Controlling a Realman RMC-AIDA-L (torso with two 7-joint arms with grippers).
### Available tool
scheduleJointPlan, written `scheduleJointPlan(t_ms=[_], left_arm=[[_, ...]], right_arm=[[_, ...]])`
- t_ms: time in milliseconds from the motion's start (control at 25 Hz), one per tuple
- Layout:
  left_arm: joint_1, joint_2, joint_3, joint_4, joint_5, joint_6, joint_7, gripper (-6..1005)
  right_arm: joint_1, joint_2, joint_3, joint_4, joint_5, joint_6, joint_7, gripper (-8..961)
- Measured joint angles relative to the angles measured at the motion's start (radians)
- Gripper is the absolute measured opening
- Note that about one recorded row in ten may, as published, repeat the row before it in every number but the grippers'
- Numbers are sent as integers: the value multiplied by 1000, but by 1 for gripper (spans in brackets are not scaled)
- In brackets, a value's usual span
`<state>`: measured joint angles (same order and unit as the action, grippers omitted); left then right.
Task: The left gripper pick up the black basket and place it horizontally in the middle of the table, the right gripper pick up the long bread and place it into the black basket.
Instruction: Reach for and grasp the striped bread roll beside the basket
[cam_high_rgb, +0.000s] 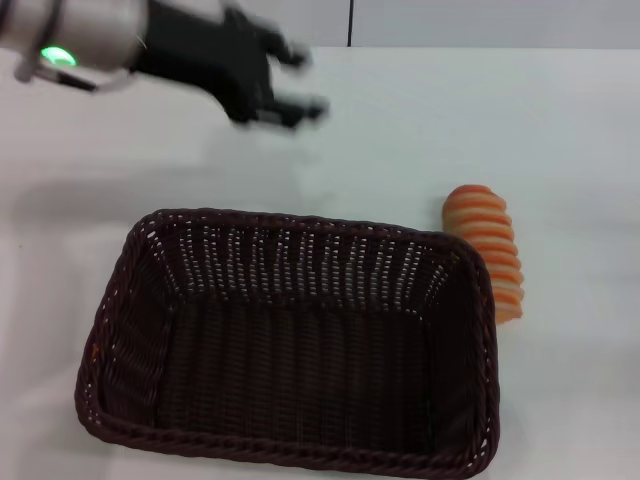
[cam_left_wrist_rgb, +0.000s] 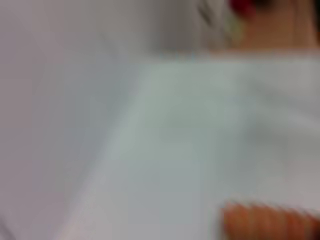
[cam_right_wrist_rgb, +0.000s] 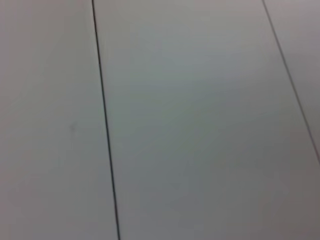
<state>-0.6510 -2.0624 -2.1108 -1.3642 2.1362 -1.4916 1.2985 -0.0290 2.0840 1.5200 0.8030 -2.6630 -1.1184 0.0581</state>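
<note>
The black basket lies lengthwise across the white table, in the middle near the front edge, and it is empty. The long bread, striped orange and cream, lies on the table just beside the basket's right rim. My left gripper, on the arm with the green light, hovers above the table beyond the basket's far rim, open and empty. An orange blur in the left wrist view looks like the bread. My right gripper is out of view.
A dark vertical seam runs down the wall behind the table. The right wrist view shows only pale panels with dark seams. Bare table lies to the right of and beyond the bread.
</note>
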Motion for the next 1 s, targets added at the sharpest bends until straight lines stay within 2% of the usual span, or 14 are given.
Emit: scheduleJointPlan(t_ms=[160, 200, 280, 320, 360, 520, 800, 1000], left_arm=[[62, 1, -78, 3, -171, 86, 47, 596], [146, 1, -132, 42, -398, 186, 140, 596], [178, 0, -142, 68, -489, 220, 189, 595], [178, 0, -142, 68, -489, 220, 189, 594], [230, -1, -146, 117, -643, 259, 291, 593], [294, -1, -161, 235, -865, 290, 452, 591], [336, -1, -227, 298, -948, 280, 478, 587], [353, 1, -239, 308, -965, 275, 479, 587]], right_arm=[[-14, -1, -39, 8, -2, 6, 2, 789], [-17, -2, -51, 11, -4, 8, 2, 789], [-24, -4, -77, 15, -11, 11, 2, 789], [-30, -6, -102, 17, -20, 12, 2, 789], [-30, -6, -102, 17, -20, 12, 2, 789], [-53, -9, -167, 44, -68, 50, 2, 789], [-63, -10, -270, 55, -89, 72, 3, 788], [-65, -11, -349, 58, -90, 99, 4, 788]])
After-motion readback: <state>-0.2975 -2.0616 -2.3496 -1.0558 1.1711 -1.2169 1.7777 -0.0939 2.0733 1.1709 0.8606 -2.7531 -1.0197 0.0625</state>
